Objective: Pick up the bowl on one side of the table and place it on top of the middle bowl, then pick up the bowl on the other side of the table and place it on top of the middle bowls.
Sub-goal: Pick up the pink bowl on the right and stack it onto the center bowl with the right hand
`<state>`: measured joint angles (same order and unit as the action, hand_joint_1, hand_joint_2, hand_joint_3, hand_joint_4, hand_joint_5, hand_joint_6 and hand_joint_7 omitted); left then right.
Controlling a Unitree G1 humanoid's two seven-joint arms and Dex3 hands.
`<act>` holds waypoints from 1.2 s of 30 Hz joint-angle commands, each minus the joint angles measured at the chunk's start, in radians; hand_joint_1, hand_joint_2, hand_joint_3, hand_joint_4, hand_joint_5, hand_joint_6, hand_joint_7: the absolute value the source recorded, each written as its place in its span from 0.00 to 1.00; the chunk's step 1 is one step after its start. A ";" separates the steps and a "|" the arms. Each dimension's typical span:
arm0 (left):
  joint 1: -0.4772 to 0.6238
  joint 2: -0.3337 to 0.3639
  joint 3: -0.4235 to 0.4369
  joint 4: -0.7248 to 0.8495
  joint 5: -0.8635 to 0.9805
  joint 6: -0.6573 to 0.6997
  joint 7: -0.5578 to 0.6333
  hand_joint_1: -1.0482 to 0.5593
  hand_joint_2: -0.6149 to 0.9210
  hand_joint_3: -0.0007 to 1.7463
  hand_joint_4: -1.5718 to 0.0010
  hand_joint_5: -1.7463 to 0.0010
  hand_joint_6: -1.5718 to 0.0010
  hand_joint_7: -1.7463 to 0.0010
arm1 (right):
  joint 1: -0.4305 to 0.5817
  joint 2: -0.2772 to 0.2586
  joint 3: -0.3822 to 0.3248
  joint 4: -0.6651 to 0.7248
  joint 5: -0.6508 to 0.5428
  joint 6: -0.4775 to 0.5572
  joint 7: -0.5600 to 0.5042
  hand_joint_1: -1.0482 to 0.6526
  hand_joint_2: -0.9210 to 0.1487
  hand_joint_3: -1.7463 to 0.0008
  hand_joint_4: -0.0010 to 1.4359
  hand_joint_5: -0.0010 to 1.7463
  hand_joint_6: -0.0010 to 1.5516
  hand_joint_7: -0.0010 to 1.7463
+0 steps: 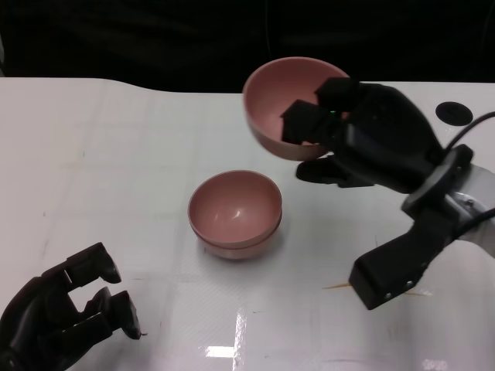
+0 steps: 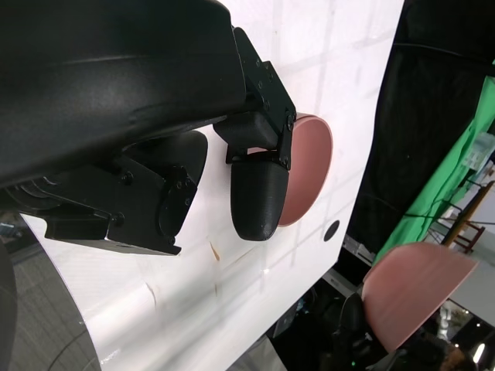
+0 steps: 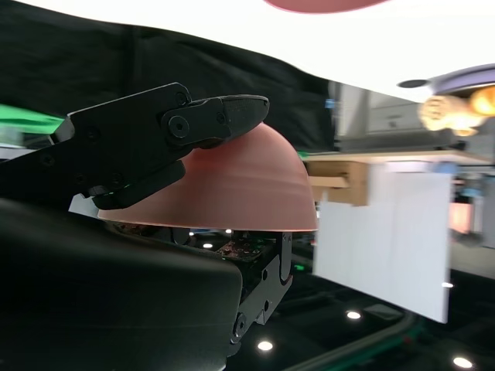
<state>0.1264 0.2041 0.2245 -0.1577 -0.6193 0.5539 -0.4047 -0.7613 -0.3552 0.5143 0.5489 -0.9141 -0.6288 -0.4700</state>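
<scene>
A: Right hand (image 1: 352, 127) status?
B: Gripping a pink bowl (image 1: 290, 104) by the rim, fingers (image 1: 302, 120) inside the cup, thumb under the outer wall. Lifted clear of the table (image 1: 116, 170), tilted, opening facing up.

A: Stack?
B: Middle bowls (image 1: 234, 212), pink, one nested in the other, double rim visible. Resting on the table. Upright.

A: Held bowl relative to the stack?
B: Beyond it and off to the right-hand side, raised, not touching. Not over the stack.

A: Confirmed in the wrist views?
B: Right wrist view: bowl (image 3: 232, 189) pinched between fingers (image 3: 209, 116) on the outer wall and others below the rim. Left wrist view: held bowl (image 2: 414, 290) in the air, apart from the stack (image 2: 305, 170).

A: Left hand (image 1: 66, 313)?
B: Near side of the stack, well apart from it, low over the table. Holding nothing, fingers partly curled with gaps between. Small black disc (image 1: 453, 113) on the table far past the held bowl.
</scene>
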 commanded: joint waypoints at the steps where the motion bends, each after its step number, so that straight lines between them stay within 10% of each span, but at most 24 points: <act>1: 0.004 0.007 -0.003 -0.012 0.015 -0.014 0.002 0.69 0.95 0.76 0.50 0.00 0.59 0.00 | -0.029 0.032 0.020 -0.019 -0.020 0.012 0.009 0.44 0.08 0.91 0.60 1.00 0.39 0.96; 17: 0.027 -0.009 -0.020 -0.029 0.023 -0.040 0.003 0.67 0.93 0.75 0.49 0.00 0.58 0.00 | -0.107 0.180 0.120 0.229 -0.045 -0.062 -0.059 0.50 0.06 0.92 0.63 1.00 0.39 1.00; 36: 0.039 -0.019 -0.022 -0.049 0.018 -0.019 0.014 0.68 0.93 0.76 0.48 0.00 0.56 0.00 | -0.138 0.234 0.178 0.458 -0.053 -0.055 -0.126 0.50 0.03 0.91 0.60 1.00 0.37 1.00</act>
<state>0.1581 0.1815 0.1973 -0.1909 -0.5993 0.5242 -0.4071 -0.8665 -0.1190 0.6859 0.9929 -0.9659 -0.6871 -0.5790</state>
